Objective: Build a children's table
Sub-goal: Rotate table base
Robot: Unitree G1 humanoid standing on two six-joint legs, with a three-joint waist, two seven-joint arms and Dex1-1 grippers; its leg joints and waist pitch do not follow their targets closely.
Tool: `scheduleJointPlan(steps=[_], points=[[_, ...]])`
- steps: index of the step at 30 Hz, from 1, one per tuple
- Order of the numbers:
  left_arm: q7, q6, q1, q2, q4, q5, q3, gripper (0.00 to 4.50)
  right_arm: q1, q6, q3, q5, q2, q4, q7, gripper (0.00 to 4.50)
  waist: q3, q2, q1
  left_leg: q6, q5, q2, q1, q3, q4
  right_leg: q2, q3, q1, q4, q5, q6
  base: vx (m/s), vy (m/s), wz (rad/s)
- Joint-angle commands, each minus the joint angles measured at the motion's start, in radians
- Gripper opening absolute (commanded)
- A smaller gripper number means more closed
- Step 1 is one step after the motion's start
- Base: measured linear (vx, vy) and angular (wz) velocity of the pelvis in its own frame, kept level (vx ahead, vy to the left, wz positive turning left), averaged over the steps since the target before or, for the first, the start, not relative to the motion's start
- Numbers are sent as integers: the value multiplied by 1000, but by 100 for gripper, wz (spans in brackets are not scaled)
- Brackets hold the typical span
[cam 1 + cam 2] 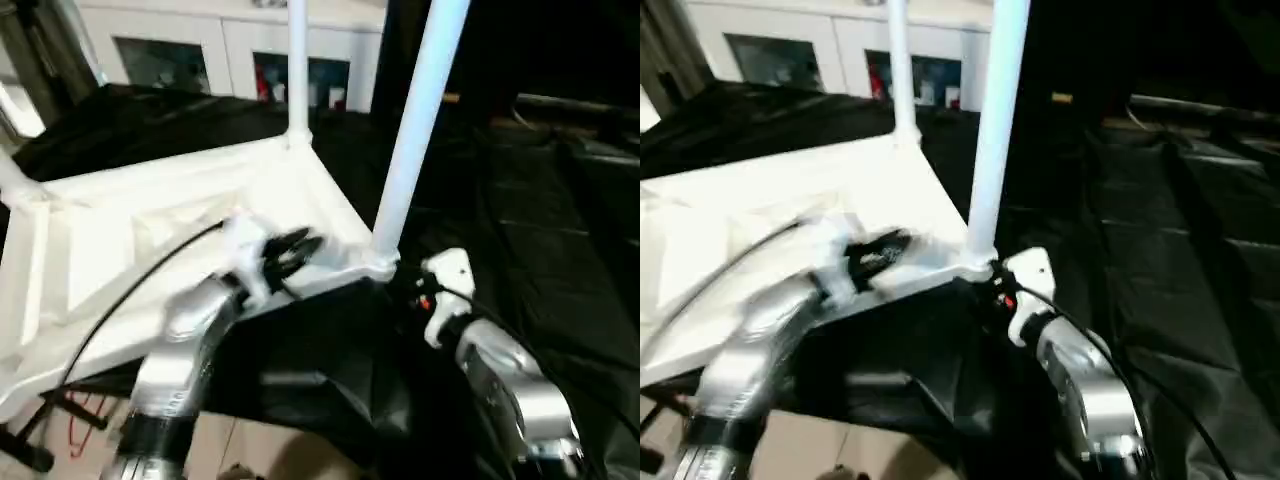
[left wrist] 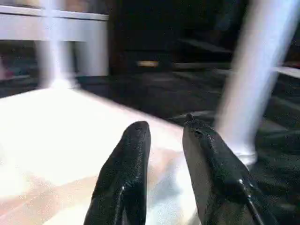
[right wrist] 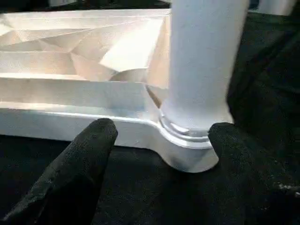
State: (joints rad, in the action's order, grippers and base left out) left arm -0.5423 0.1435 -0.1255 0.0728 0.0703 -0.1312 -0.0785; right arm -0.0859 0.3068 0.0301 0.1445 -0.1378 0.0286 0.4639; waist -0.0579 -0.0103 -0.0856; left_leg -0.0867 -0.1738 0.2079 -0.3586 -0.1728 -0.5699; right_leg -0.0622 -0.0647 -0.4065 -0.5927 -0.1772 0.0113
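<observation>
right wrist view: right gripper spread wide before the table leg socketed in the tabletop. left gripper slightly parted, empty.

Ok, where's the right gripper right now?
The right gripper sits at the near right corner of the upturned table top, its open fingers on either side of the corner socket where a leg stands upright, over the black sheet.

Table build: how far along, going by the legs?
Done: the table top lies underside up on the black cloth, with the near leg and far leg upright in corner sockets; a third leg rises at the left edge.
In hand: nothing. The right gripper is open by the near socket, and the left gripper grips nothing.
Left: the fourth corner is out of frame.
</observation>
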Motion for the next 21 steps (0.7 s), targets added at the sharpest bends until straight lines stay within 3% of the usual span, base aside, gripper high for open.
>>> scheduleJointPlan(steps=[1,4,5,6,7,8,10,11,13,15,21], points=[[67,-7,48,-20,79,6,-26,173,13,12,-20,6,7,49,-24,368,53,-6,5,26,-291,25,2,1,67,-64,47,42,89,-380,98,0,0,0],[90,-59,151,-26,153,32,-24,182,34,9,-38,14,20,86,-58,368,50,-7,4,24,-318,22,1,5,71,-61,46,35,99,-447,45,0,0,0],[95,-65,171,-28,163,38,-24,182,39,4,-40,11,21,89,-66,368,49,-3,4,20,-322,23,1,6,72,-61,47,34,100,-450,40,0,0,0],[102,-79,203,-32,177,49,-26,210,46,-5,-44,6,25,95,-76,368,47,-6,6,17,-332,22,0,6,73,-58,47,32,103,-456,29,0,0,0],[102,-79,203,-32,177,49,-26,210,46,-5,-44,6,25,95,-76,368,47,-5,6,15,-345,19,4,5,71,-57,47,28,106,-475,19,0,0,0],[121,-72,240,-42,203,53,-32,210,54,2,-51,-5,30,105,-104,368,48,-2,5,12,-354,19,7,5,71,-56,46,26,106,-480,17,0,0,0],[136,-71,276,-48,227,58,-36,210,62,19,-61,-8,37,115,-129,368,45,-6,9,8,-362,19,-3,9,74,-58,45,32,106,-486,13,0,0,0],[139,-65,336,-45,265,61,-29,210,74,28,-79,-2,42,131,-151,368,48,-8,9,8,-370,18,3,9,72,-56,45,29,107,-497,4,0,0,0],[156,-53,407,-42,308,66,-14,210,101,-15,-68,-31,20,153,-150,368,46,-6,9,7,-380,19,0,10,72,-56,45,28,110,-512,-10,0,0,0],[157,-47,440,-42,328,62,-7,210,114,-17,-69,-52,14,157,-167,368,44,-8,13,10,-388,15,-1,9,71,-52,44,25,113,-522,-18,0,0,0],[179,-64,516,-55,365,84,29,210,147,-10,-92,-19,23,162,-183,368,41,-7,22,9,-430,13,2,13,71,-50,38,21,123,-566,-37,0,0,0]])
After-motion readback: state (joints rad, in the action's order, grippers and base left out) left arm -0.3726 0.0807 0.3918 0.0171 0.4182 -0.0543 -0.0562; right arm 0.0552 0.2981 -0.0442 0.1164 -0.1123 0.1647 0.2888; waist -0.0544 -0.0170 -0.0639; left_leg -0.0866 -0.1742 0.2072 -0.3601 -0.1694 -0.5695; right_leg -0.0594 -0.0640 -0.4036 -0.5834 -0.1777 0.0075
